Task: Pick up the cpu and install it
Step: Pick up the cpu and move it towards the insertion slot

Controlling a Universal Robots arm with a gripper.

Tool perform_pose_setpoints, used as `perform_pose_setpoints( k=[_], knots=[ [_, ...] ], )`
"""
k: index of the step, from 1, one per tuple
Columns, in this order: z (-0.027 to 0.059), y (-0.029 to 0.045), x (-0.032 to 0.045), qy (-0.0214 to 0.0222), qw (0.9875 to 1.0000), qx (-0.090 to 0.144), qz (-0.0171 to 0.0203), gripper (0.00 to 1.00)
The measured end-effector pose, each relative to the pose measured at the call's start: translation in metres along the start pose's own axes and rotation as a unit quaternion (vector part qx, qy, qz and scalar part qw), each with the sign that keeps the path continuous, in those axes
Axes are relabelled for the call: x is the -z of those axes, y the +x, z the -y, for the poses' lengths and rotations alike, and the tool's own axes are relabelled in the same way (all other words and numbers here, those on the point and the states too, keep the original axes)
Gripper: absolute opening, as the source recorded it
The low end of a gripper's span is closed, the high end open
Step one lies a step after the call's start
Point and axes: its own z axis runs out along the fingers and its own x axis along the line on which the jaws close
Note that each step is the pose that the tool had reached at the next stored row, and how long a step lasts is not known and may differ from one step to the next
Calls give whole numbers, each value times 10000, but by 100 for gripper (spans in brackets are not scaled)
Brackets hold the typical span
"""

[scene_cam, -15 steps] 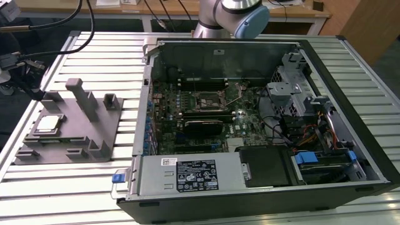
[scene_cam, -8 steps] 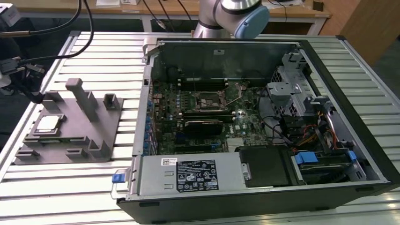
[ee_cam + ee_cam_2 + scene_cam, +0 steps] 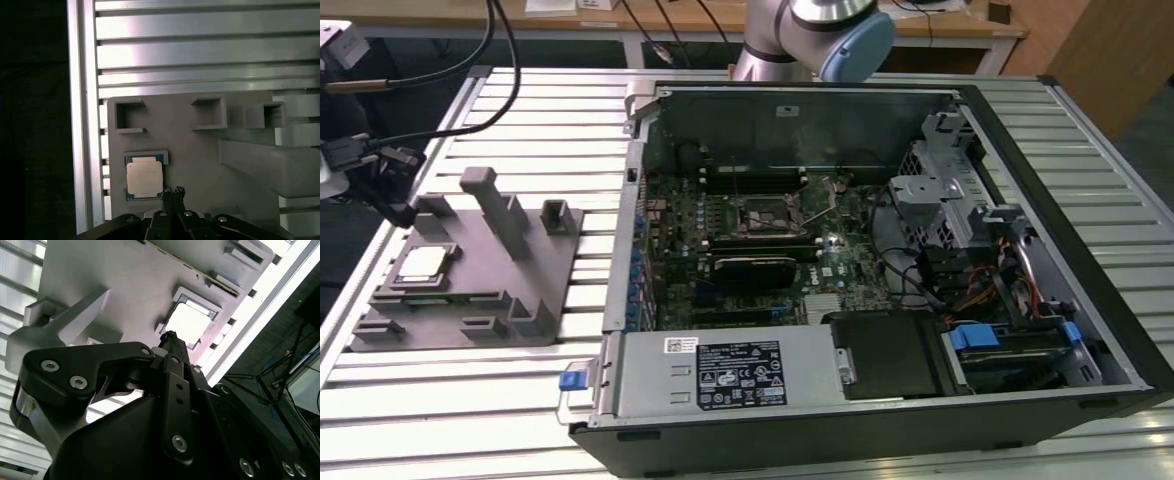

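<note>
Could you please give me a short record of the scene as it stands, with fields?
cpu: lying flat in its recess in the tray, not picked up
tray place: on the table, to the exterior view's left of the case
gripper: over the tray, tip near a corner of the cpu, shut, holding nothing; not touching the cpu
socket: inside the open case, far from the cpu

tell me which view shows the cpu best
The first wrist view: the cpu lies flat-on, pale top and darker rim clear in the grey tray. The second wrist view shows it glared white; the exterior view shows it small.
</note>
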Motion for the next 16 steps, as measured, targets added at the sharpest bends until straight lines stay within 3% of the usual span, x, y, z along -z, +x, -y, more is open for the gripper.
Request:
perform_pose_setpoints(
  k=[10, 16],
  knots=[
    [11, 55, -179, 1, 10000, 0, -1, 11],
    [23, 144, -287, 0, 10000, 0, 0, 11]
  ],
)
